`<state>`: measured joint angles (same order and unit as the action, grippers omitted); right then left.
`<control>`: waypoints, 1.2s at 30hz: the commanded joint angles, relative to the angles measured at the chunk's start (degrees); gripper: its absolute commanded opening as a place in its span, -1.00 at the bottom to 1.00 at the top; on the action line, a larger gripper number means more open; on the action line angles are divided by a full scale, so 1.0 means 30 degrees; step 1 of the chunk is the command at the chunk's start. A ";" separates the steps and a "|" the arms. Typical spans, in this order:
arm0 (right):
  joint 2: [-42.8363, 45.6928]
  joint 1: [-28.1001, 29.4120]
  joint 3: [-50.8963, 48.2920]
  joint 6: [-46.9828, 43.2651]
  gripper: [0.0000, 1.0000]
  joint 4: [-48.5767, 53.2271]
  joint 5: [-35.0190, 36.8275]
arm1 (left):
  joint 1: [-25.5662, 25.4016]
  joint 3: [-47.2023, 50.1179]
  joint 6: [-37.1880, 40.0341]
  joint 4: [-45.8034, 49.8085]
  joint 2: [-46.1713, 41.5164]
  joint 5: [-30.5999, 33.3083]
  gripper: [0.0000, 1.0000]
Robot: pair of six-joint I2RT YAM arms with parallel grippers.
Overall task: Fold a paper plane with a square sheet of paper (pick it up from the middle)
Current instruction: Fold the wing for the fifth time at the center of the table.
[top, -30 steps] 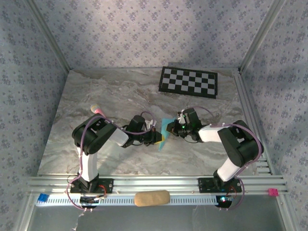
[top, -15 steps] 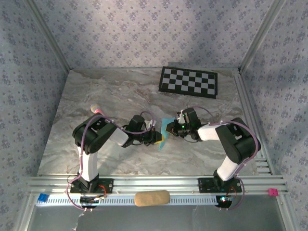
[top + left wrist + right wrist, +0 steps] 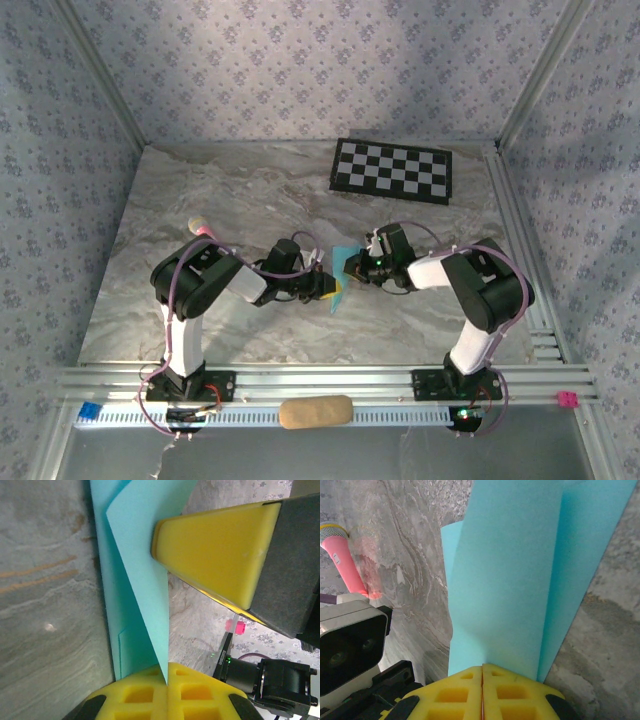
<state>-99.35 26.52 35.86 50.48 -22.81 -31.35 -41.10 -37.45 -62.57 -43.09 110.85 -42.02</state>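
**Item: square sheet of paper (image 3: 346,260), light blue. Count: one.**

- Location: on the near side of the checkerboard mat (image 3: 392,170), towards the arm bases, about mid-table (image 3: 200,180). It is held up between the two hands rather than lying flat.
- Condition: already creased. The wrist views show two layers, one flap overlapping the other, with sharp straight edges.
- Handling (judged): very light, thin and limp. It has no stiffness except along the fold lines. It bends under its own weight, tears if the two hands pull apart, and crumples if they push together. The surface is smooth, so it can slip from soft pads unless pinched firmly.
- Where to take hold (judged): at an edge or along a crease, with a flat pinch close to the fold line. That keeps the free span short and the layers aligned. A loose corner is the poorest hold.

**Item: hands. Count: two.**

- Left hand (image 3: 167,667): yellow pads pressed together, with the paper running out from the seam between them. It is clamped on the sheet, on the side away from under the mat.
- Right hand (image 3: 482,669): pads likewise closed on the sheet, gripping the layered edge on the side under the mat.
- The two hands face each other and are near each other, with the paper between them.

**Other items, one each.**

- Checkerboard mat: black and white, at the far side of the table.
- Pink microphone: well to the left of the mat and nearer the arm bases, beside the left arm.
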 commanded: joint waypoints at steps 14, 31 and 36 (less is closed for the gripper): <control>-0.0750 0.0398 0.0894 -0.0466 -0.83 0.1911 0.1207 | 0.0065 0.0094 0.3146 0.6309 -0.1555 -0.0376 -0.72; -0.0458 0.0680 0.0968 -0.0392 -0.84 0.3476 0.2450 | -0.0202 -0.0047 0.4130 0.7930 -0.1584 -0.1392 -0.71; -0.0488 0.0680 0.0987 -0.0395 -0.85 0.3605 0.2541 | -0.0312 -0.0255 0.4765 0.8840 -0.1677 -0.1294 -0.92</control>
<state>-99.63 28.16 38.96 50.09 -16.95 -28.23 -40.95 -39.22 -50.37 -25.65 106.04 -44.16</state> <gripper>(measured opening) 0.079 0.058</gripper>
